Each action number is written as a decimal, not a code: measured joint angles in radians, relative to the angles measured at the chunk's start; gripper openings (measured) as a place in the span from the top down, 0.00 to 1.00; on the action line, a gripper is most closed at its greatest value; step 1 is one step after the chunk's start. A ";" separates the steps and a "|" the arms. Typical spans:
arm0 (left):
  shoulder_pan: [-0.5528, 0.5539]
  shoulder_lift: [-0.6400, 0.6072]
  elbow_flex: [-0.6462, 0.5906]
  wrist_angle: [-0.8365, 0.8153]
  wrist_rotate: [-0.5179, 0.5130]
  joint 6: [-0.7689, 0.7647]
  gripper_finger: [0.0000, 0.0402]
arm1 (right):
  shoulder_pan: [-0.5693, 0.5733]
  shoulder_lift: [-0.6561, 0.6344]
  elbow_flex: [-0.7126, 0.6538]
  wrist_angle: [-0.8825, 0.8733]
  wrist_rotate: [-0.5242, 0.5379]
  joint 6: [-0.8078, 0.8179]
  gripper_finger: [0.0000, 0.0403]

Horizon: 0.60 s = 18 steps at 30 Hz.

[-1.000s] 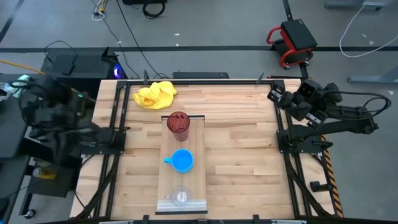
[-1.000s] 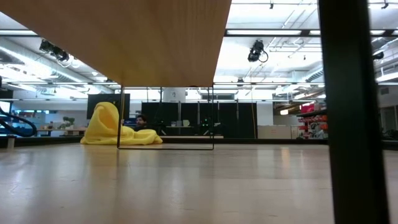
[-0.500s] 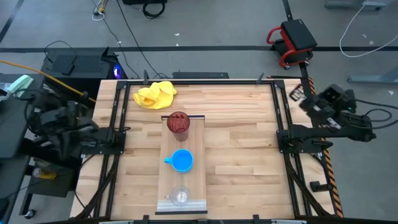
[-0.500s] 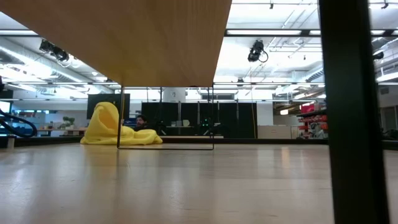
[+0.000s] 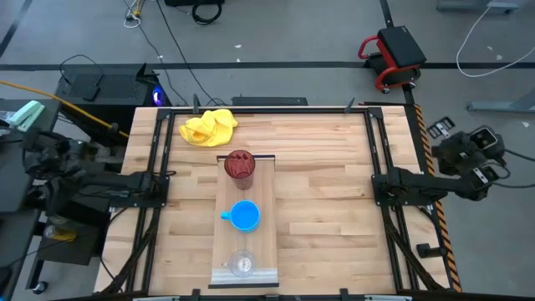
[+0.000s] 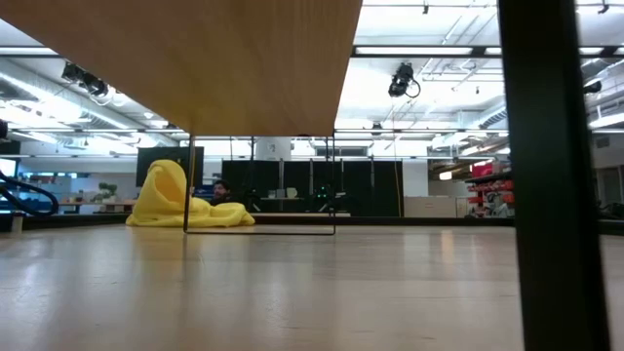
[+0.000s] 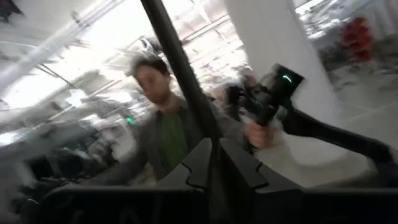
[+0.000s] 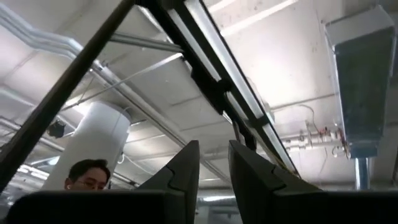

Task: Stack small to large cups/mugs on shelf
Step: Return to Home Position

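The pale shelf board (image 5: 263, 226) lies in the middle of the table, running from far to near. Three vessels stand on it on their bases. The dark red ribbed tumbler (image 5: 239, 165) is at its far end, the blue mug (image 5: 244, 216) in the middle with its handle toward the table's left, and the clear glass cup (image 5: 242, 265) at the near end by the raised lip. My left gripper (image 7: 215, 163) is off the table past its left edge, shut and empty. My right gripper (image 8: 214, 163) is off the table past its right edge, open and empty, pointing up at the ceiling.
A crumpled yellow cloth (image 5: 209, 127) lies at the table's far left and also shows in the low view (image 6: 185, 200). Black frame rails run along the table's left and right sides (image 5: 380, 180). A person (image 7: 161, 118) stands beyond the table in the left wrist view.
My right arm has drawn back from over the table's far right corner to beyond the right edge and tipped its gripper upward. My left arm has drawn a little farther out past the left edge. The cups, the shelf and the cloth have stayed where they were.
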 joint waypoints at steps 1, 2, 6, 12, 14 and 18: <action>0.001 0.002 0.003 -0.008 0.033 -0.007 0.90 | 0.000 0.001 -0.008 0.018 0.005 -0.001 0.77; 0.001 0.008 0.013 -0.010 0.036 -0.010 0.90 | 0.000 0.002 -0.023 0.029 -0.005 0.004 0.77; -0.006 0.000 0.013 -0.016 0.099 0.060 0.90 | 0.000 0.001 -0.032 0.029 0.000 -0.027 0.77; -0.019 0.000 -0.064 -0.035 0.122 0.151 0.92 | 0.001 0.002 -0.194 0.132 0.091 0.021 0.77; -0.032 0.000 -0.120 -0.019 0.100 0.137 0.93 | 0.000 0.003 -0.266 0.195 0.103 0.045 0.77; -0.075 0.000 -0.226 0.036 0.033 0.114 0.92 | 0.000 0.002 -0.364 0.276 0.122 0.108 0.77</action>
